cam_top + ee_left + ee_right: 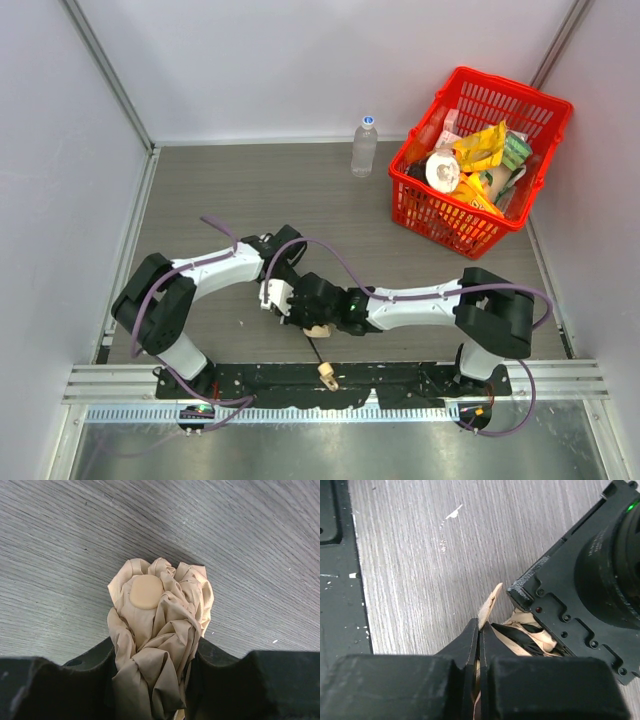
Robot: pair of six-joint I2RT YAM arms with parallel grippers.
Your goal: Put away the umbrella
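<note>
The umbrella is a crumpled cream-beige bundle with a round beige cap at its tip. My left gripper is shut on the bundle, with fabric bulging out between the black fingers. From above, the umbrella shows below both grippers. Its thin black shaft runs down to the small beige handle over the base rail. My right gripper is shut on the umbrella's beige strap, whose tip pokes out above the jaws. The left gripper's body is close behind it.
A red basket full of packets and a tape roll stands at the back right. A clear water bottle stands left of it by the back wall. The black mounting rail runs along the near edge. White walls enclose the table.
</note>
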